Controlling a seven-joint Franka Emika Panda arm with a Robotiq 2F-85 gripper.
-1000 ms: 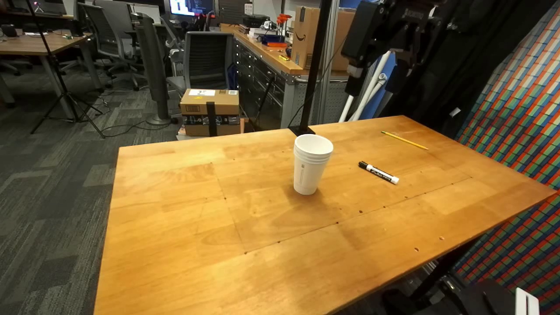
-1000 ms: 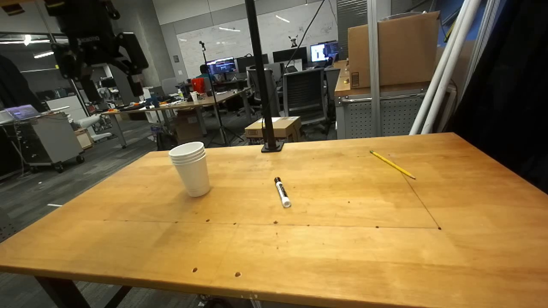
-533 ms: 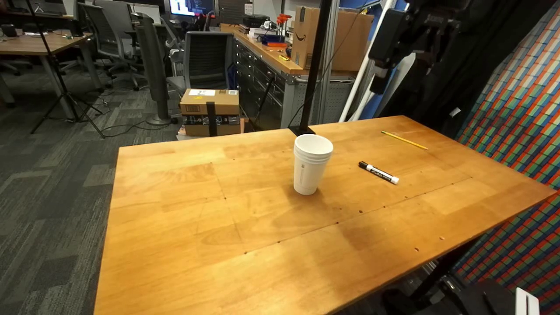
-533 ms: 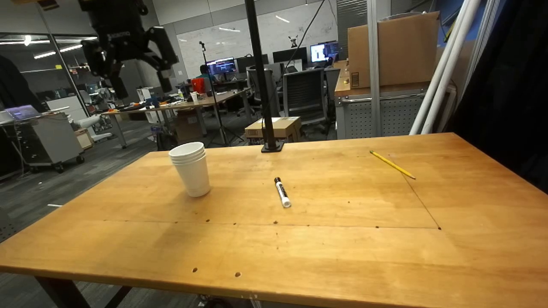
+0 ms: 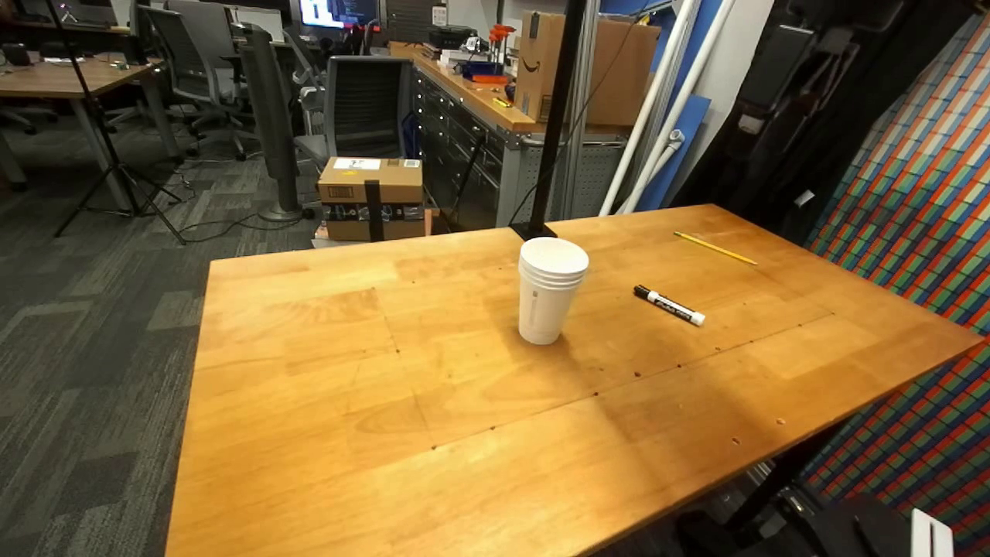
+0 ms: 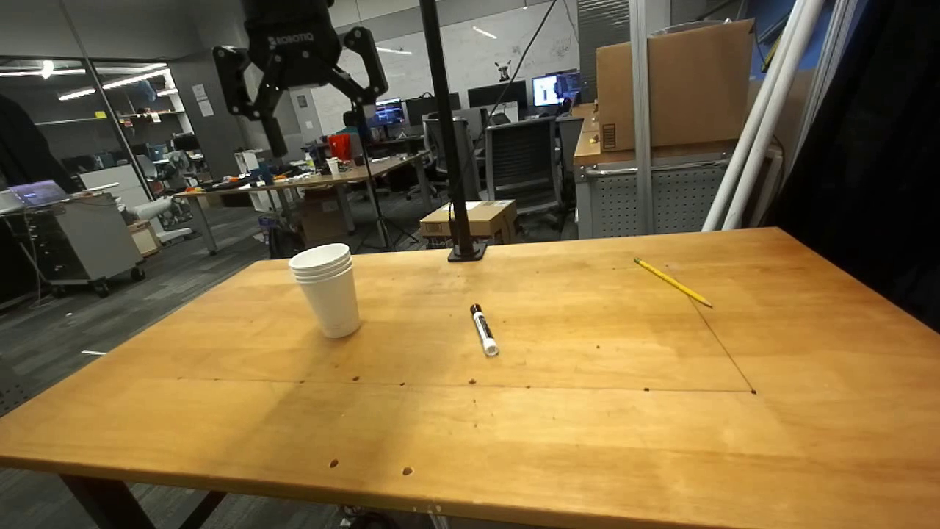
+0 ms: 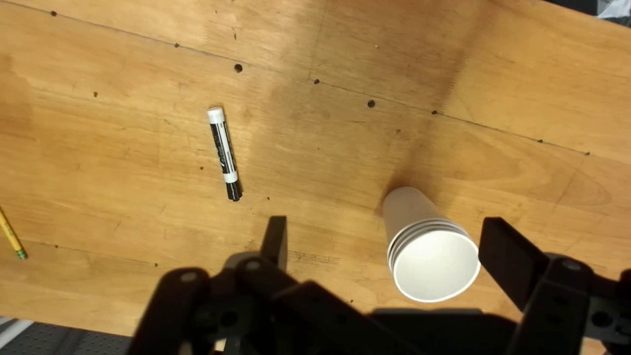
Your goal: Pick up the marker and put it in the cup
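Black-capped marker (image 7: pixel 225 148) lies below the end effector (image 7: pixel 387 241), to one side; jaws stand apart.

Office-like lab: whiteboard (image 6: pixel 477 66), monitors (image 6: pixel 546 90), desk chairs (image 6: pixel 521 158), workbench (image 5: pixel 464 124).

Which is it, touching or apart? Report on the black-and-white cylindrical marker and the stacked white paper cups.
Apart. The wrist view plainly shows brown wooden tabletop between the black-and-white cylindrical marker and the stacked white paper cups.
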